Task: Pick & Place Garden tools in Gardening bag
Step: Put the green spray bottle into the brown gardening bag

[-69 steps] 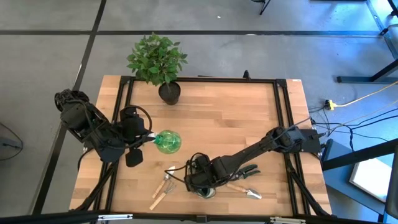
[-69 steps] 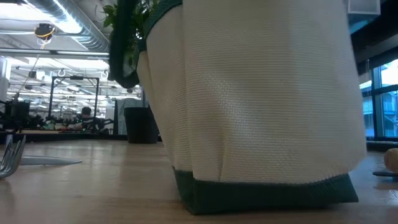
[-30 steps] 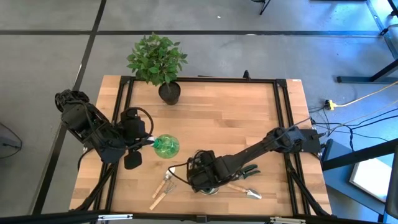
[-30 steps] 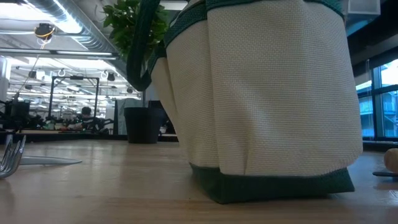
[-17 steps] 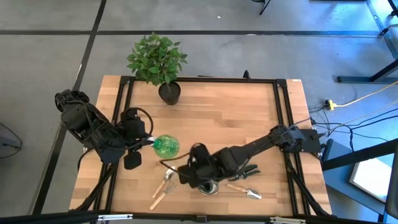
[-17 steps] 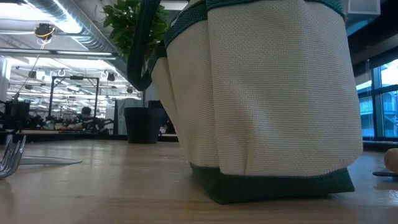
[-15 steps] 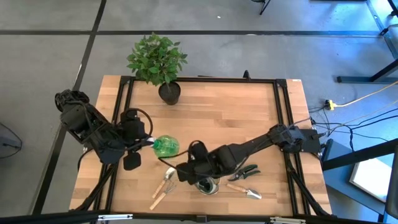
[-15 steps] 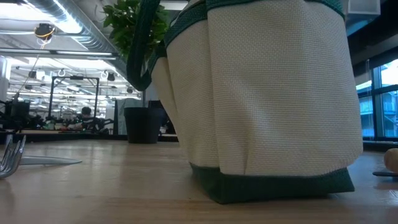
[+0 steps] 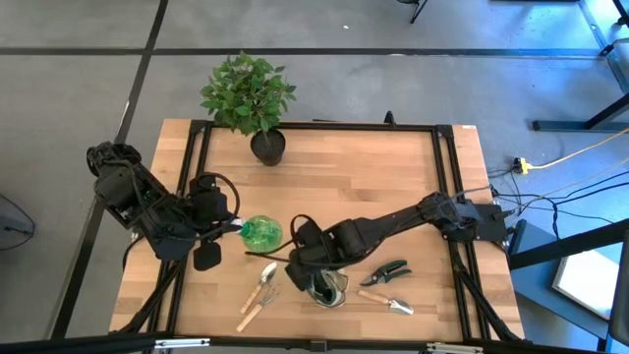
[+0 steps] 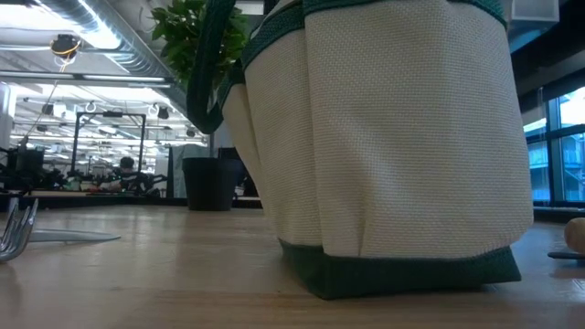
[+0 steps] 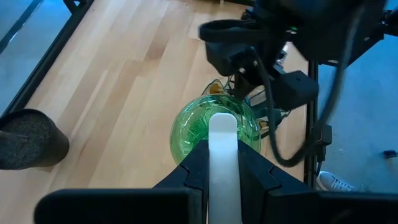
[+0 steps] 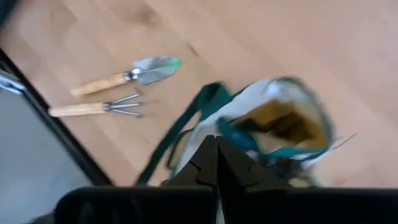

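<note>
Green spray bottle (image 11: pixel 214 127) sits clamped by its white neck in left claw (image 11: pixel 222 163) near bag (image 9: pixel 327 288), ready to load; right claw (image 12: pixel 216 163) clenched empty above bag; trowel (image 12: pixel 127 73) and fork (image 12: pixel 96 108) wait on surface (image 9: pixel 354 177).

You have a table (image 9: pixel 354 177) of pale, honey-toned wood in lengthwise planks, framed by black rails. The gardening bag (image 10: pixel 402 155) is cream woven canvas with a dark green base band, green rim trim and green loop handles — its inside shows tan. The spray bottle (image 9: pixel 261 232) is bright translucent green with a white trigger (image 11: pixel 222 155). The trowel (image 12: pixel 127 74) and fork (image 12: pixel 93 108) pair light wooden handles with silver metal. The pruners (image 9: pixel 385 272) have dark green handles. The plant (image 9: pixel 247 91) is leafy green in a black pot (image 9: pixel 267 147). Both arms are dark — nearly black.
</note>
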`<state>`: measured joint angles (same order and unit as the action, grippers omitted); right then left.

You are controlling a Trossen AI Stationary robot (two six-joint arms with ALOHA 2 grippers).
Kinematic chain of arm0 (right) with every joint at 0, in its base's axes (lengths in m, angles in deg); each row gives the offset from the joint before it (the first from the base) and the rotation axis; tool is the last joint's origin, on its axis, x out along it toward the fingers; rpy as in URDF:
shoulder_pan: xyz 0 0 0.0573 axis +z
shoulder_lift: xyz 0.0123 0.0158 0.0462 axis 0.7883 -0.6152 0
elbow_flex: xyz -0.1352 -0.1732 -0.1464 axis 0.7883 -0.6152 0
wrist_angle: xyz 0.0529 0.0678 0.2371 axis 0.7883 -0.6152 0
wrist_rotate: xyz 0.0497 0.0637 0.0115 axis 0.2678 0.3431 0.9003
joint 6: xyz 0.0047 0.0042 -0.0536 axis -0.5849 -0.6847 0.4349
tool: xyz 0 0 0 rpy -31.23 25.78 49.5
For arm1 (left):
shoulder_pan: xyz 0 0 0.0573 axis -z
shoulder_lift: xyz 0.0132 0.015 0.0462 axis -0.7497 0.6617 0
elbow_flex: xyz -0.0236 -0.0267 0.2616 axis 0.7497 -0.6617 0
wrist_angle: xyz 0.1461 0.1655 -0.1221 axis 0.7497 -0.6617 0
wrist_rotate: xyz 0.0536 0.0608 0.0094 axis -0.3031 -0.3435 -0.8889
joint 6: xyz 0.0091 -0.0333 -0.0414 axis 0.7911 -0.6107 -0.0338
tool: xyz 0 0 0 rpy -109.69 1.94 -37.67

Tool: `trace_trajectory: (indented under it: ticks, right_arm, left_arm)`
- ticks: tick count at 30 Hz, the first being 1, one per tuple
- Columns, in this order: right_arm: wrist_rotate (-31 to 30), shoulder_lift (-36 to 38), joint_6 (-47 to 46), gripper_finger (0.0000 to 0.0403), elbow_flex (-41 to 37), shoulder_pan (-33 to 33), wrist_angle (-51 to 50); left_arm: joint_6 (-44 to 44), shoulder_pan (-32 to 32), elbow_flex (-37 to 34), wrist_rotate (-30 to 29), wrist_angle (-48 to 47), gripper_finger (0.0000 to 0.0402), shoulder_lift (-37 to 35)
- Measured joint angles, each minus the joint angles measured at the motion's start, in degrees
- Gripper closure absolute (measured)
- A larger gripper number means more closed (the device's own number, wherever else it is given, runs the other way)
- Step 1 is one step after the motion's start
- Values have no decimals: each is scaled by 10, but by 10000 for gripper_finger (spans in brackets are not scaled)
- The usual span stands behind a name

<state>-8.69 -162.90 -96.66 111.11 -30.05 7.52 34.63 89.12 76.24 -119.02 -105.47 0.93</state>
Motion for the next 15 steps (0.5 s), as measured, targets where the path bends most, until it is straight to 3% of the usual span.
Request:
trace_trajectory:
  ticks: [8,15]
  right_arm:
    - [13,0,83,403,-3,-7,3]
    - [43,-8,98,403,-3,8,13]
  left_arm:
    - [-11,0,0,2,0,364,0]
    - [-15,0,0,3,0,364,0]
